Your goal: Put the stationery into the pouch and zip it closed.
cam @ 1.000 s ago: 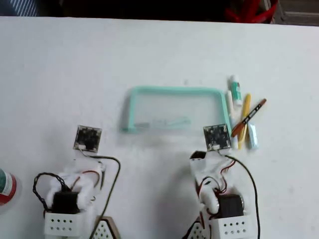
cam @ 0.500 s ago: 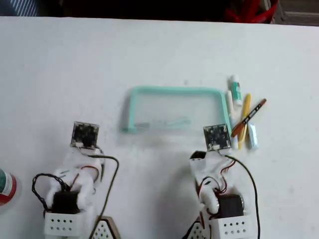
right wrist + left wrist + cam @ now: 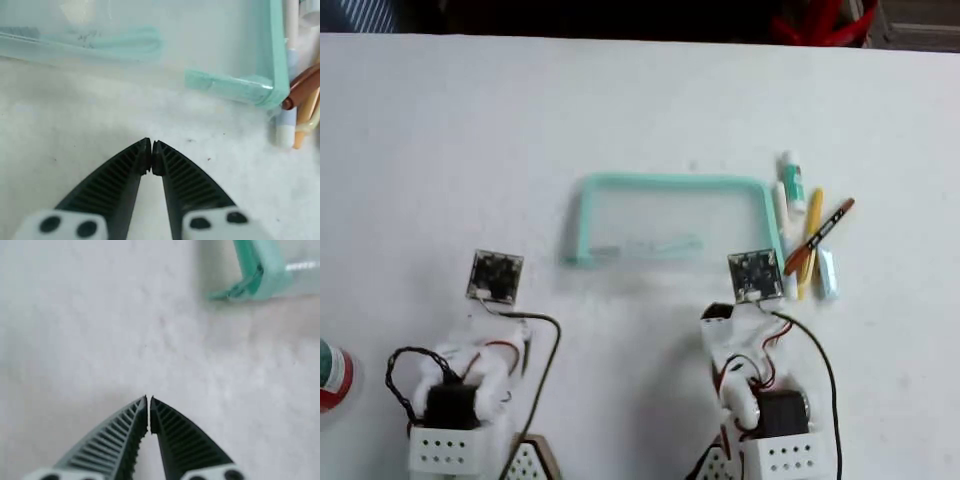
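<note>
While the left fingers (image 3: 120, 440) and right fingers (image 3: 120, 185) both sit clenched and empty, short of the clear flat plastic pouch with mint-green edging (image 3: 670, 220) lying on the white desk (image 3: 620, 90), the loose pile of pens and markers (image 3: 808, 235) just beside it overlaps. A grab there may scatter them or shove the limp pouch.

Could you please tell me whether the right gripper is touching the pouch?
Apart. The right wrist view shows a strip of bare table between the right gripper and the pouch.
</note>
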Robot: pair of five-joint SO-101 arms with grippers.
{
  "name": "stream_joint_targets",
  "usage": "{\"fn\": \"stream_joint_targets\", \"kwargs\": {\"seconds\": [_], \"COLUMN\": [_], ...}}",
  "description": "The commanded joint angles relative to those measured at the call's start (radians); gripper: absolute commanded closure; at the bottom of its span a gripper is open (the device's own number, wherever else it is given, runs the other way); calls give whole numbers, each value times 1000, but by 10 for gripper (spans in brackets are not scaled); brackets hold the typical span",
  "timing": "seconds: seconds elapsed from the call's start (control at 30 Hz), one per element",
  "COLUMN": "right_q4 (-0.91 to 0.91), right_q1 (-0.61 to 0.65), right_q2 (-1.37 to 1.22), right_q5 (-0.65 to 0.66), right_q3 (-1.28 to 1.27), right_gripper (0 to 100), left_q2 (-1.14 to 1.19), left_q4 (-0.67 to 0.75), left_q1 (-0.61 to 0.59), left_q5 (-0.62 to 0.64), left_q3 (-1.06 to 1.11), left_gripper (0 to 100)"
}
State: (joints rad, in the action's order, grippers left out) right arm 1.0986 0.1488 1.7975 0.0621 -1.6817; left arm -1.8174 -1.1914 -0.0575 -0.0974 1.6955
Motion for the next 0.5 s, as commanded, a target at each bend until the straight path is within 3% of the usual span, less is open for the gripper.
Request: {"fn": "stream_joint_targets", "kwargs": {"seconds": [0.0, 0.07, 0.33, 0.47], "right_q4": [-13, -13, -13, -13], "right_q1": [-7, -7, -7, -7], "right_q2": [4, 4, 4, 4], "right_q5": [-6, -6, -6, -6], "right_q3": [-8, -8, -8, -8], "right_gripper": [979, 979, 979, 979], "left_q2": [-7, -7, -5, -5], "left_q4": [212, 226, 60, 97], "left_q1": [7, 7, 8, 5], "left_q5": [3, 6, 8, 2], "left_q3": [-3, -3, -3, -3], "left_gripper": [967, 967, 967, 967]}}
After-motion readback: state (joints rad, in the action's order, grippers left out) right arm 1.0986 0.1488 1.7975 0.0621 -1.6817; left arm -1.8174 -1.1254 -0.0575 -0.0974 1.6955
